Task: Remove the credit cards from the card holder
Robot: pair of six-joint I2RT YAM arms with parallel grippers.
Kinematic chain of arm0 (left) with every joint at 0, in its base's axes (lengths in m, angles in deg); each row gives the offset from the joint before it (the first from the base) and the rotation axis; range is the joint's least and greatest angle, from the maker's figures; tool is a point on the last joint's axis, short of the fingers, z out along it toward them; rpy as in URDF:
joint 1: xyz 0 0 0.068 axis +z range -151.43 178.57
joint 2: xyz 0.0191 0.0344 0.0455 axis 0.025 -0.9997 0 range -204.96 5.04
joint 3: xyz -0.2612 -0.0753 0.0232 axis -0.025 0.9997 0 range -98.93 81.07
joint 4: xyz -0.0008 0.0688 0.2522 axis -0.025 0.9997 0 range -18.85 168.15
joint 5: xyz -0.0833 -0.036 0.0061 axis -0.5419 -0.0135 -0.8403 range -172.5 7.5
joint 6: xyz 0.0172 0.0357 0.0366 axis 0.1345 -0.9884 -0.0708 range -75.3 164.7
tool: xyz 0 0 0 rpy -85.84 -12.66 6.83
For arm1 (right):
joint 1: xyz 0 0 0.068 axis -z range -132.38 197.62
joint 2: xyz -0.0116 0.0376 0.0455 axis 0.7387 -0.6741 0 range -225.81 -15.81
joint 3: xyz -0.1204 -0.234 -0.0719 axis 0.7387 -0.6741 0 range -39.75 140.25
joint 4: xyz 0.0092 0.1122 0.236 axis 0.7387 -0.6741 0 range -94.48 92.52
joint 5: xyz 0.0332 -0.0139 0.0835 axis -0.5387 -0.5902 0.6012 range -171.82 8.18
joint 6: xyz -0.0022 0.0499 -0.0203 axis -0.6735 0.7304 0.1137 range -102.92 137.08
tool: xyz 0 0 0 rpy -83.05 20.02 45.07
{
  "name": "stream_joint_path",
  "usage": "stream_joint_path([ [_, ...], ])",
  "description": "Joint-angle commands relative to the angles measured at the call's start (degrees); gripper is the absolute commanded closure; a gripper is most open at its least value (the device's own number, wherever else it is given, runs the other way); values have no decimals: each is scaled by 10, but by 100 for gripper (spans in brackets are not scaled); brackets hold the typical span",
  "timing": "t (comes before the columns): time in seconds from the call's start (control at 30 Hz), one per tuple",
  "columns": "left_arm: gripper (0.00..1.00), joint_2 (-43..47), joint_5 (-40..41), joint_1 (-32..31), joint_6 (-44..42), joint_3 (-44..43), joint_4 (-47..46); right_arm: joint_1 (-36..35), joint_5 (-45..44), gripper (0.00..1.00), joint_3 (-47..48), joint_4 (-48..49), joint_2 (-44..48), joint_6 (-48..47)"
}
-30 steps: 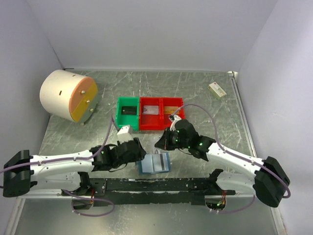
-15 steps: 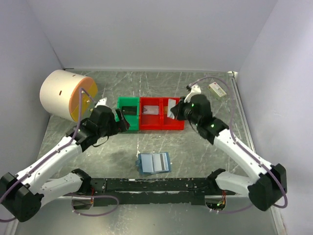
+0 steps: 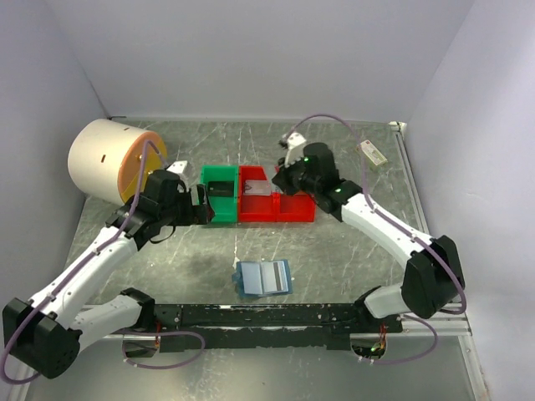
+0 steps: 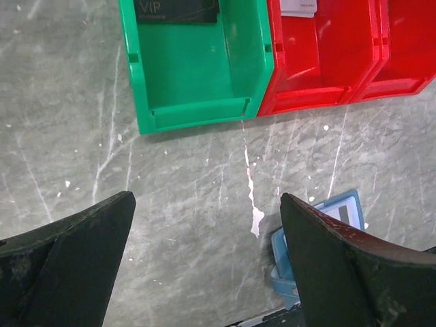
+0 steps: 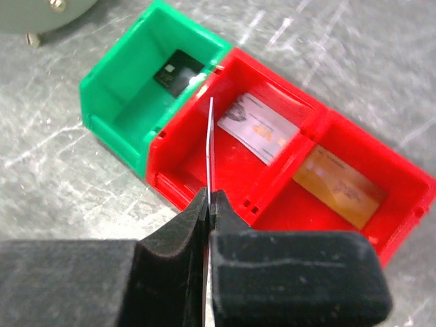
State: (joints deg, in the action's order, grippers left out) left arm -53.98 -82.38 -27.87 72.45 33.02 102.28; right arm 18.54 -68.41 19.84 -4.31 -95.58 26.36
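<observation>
- Card holder point(image 3: 263, 278) point(image 4: 281, 255): lies open and flat on the tabletop point(image 3: 359, 251), near the middle of its near edge and well apart from both grippers. Shows pale panels inside, too small to tell whether they are cards.
- One card point(image 5: 208, 146): stands on edge, pinched at its upper end by the right gripper point(image 5: 208, 197) point(image 3: 284, 178), whose fingers press together on it. Hangs over the middle red bin point(image 5: 204, 170) point(image 3: 257, 209) point(image 4: 320, 68), close to the wall it shares with the right red bin.
- Dark card point(image 5: 176, 73) point(image 4: 178, 9) point(image 3: 221, 189): lies flat at the far end of the green bin.
- Pale card point(image 5: 262, 129) point(image 3: 258, 188) point(image 4: 300, 7): lies flat on the floor of the middle red bin.
- Orange card point(image 5: 340, 187): lies flat in the right red bin point(image 5: 402, 204) point(image 3: 299, 210).
- Bins: sit touching in a row, green on the left, about midway across the tabletop and toward its far edge.
- Left gripper point(image 4: 204, 201) point(image 3: 201, 203): fingers spread wide with nothing between them. Hovers just beside the left end of the green bin, over bare tabletop.
- Drum point(image 3: 104, 159): cream with an orange face, lies on its side near the far left corner.
- Small box point(image 3: 371, 153): cream with red marks, lies near the far right corner.
</observation>
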Motion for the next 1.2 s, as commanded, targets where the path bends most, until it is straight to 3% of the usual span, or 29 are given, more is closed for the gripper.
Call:
stream_joint_path([
  [0.0,0,15,27,12,-59,-18,9,-91,-106,100,19,40,-21,-209],
  [0.07,0,-1,25,35,-67,-14,7,-122,-137,100,33,32,-47,-284],
  [0.17,0,-18,0,78,-67,4,-20,-131,-180,100,50,27,-82,-326],
  [0.33,0,13,8,96,-68,20,-37,-131,-158,100,72,-8,-125,-422],
  [0.6,0,65,53,96,-52,37,-31,-119,-79,100,107,-42,-188,-481],
  [1.17,1,36,108,94,-56,23,-5,-99,-158,100,224,-69,-333,-556],
])
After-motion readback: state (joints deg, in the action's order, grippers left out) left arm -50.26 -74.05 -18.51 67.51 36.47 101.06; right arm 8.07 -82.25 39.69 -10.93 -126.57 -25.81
